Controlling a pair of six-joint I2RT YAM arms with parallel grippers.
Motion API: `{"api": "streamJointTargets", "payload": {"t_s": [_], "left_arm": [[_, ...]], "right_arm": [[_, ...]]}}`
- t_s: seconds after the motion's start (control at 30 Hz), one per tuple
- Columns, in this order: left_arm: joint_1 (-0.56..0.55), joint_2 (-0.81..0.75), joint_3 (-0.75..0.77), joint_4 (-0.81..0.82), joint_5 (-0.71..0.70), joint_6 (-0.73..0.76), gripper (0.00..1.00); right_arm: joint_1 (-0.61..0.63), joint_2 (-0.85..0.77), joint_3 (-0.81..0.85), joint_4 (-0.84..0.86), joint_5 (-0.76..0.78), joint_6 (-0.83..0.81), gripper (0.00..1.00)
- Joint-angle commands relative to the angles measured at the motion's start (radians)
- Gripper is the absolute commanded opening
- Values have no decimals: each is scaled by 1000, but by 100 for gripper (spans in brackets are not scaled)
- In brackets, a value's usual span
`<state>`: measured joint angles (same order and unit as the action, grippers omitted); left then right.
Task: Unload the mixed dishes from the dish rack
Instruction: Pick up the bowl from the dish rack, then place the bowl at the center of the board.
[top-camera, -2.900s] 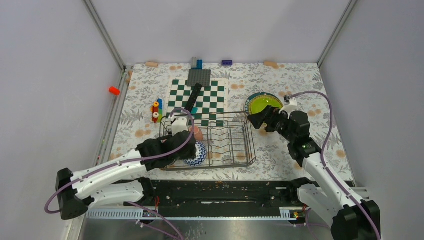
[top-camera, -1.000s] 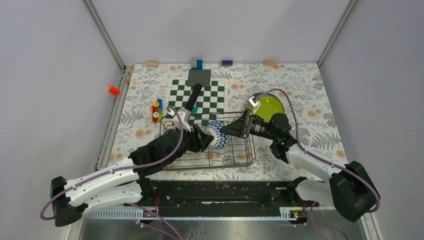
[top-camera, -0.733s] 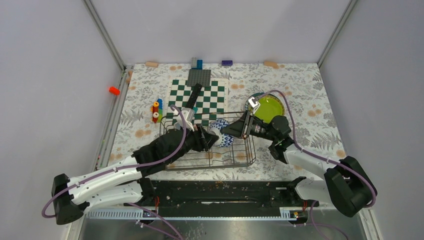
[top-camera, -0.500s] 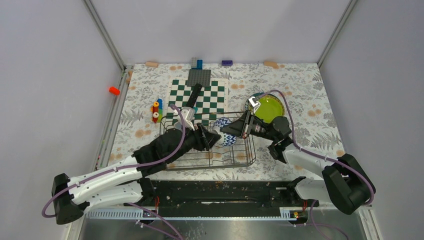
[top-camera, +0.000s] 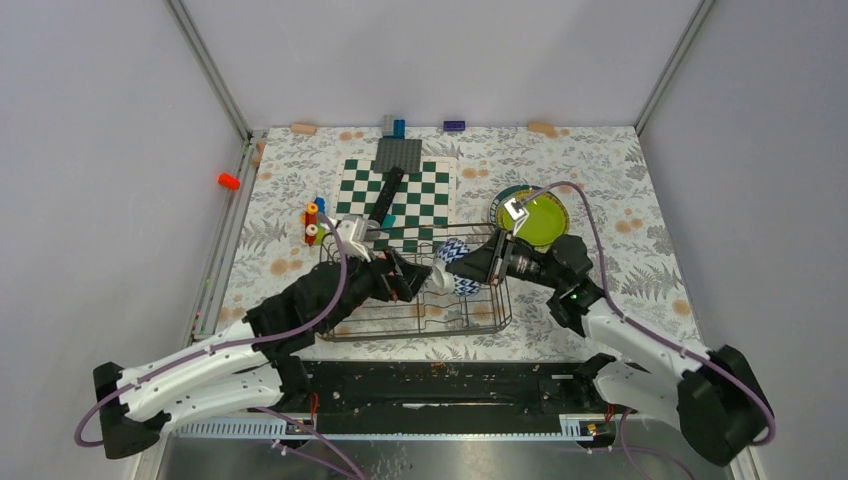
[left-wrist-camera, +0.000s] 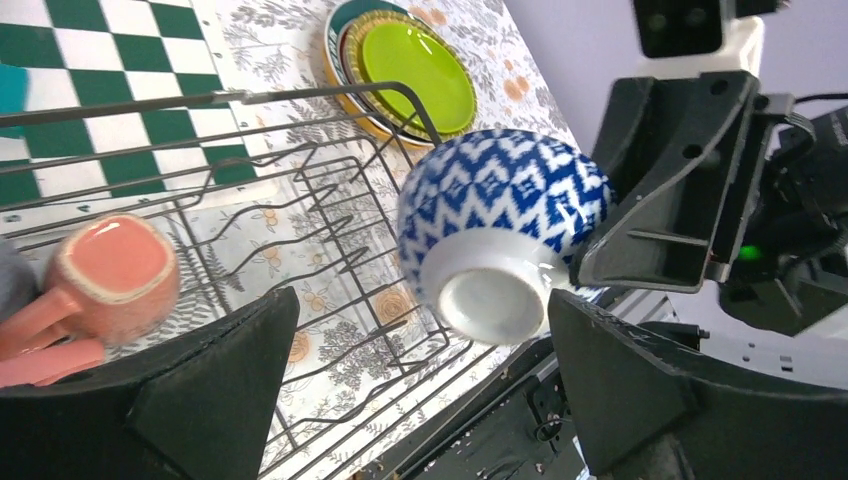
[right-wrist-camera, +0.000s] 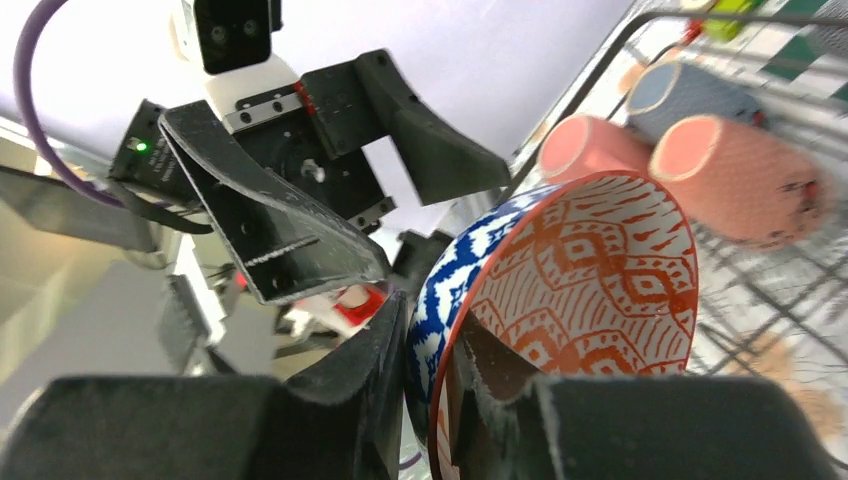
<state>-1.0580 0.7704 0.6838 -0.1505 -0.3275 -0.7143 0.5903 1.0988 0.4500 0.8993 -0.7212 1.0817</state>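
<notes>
The small blue-and-white patterned bowl (top-camera: 453, 276) with a reddish inside (right-wrist-camera: 600, 265) hangs tilted over the dish rack (top-camera: 420, 335). My right gripper (top-camera: 465, 268) is shut on its rim (right-wrist-camera: 450, 390). My left gripper (top-camera: 413, 276) stands open just left of the bowl (left-wrist-camera: 500, 225), its fingers wide on either side of the foot and not touching it (left-wrist-camera: 420, 400). A salmon mug (left-wrist-camera: 115, 275), a large pink mug (right-wrist-camera: 740, 175) and a grey cup (right-wrist-camera: 695, 95) lie at the rack's left end. The lime-green plate tops a stack (top-camera: 533, 212) right of the rack.
A green-and-white checkered board (top-camera: 400, 205) with a black stick (top-camera: 386, 195) lies behind the rack. Colourful toy blocks (top-camera: 313, 220) stand at its left and a grey baseplate (top-camera: 398, 153) beyond it. An orange piece (top-camera: 228, 181) sits by the left wall.
My left gripper carried the bowl rightward over the rack, my right gripper shut on its rim, and my left gripper has now opened and drawn back slightly left.
</notes>
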Motion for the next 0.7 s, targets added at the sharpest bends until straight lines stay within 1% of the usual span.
{"api": "streamJointTargets", "payload": {"t_s": [0.0, 0.1, 0.17, 0.2, 0.27, 0.33, 0.4, 0.5, 0.57, 0.67], "left_arm": [[3, -73, 10, -61, -102, 19, 99], [3, -117, 1, -106, -186, 16, 99], [3, -136, -10, -124, -252, 3, 99], [2, -141, -18, -126, -274, 1, 99], [3, -135, -20, -133, -307, 1, 99], [3, -125, -11, -157, -350, -11, 99], [3, -117, -4, -193, -416, -44, 99], [4, -125, -19, -188, -460, -53, 99], [4, -130, -37, -164, -460, -39, 99], [6, -125, -50, -157, -485, -33, 99]], "right_arm": [[8, -174, 102, -390, 175, -325, 0], [8, -284, 151, -681, 391, -487, 0], [8, -335, 177, -817, 558, -551, 0], [8, -356, 193, -875, 688, -579, 0], [8, -366, 231, -1035, 913, -599, 0], [8, -352, 262, -1141, 1103, -600, 0], [8, -319, 284, -1220, 1254, -596, 0], [6, -253, 315, -1306, 1406, -578, 0], [6, -212, 328, -1339, 1463, -568, 0], [4, -158, 336, -1357, 1507, -545, 0]]}}
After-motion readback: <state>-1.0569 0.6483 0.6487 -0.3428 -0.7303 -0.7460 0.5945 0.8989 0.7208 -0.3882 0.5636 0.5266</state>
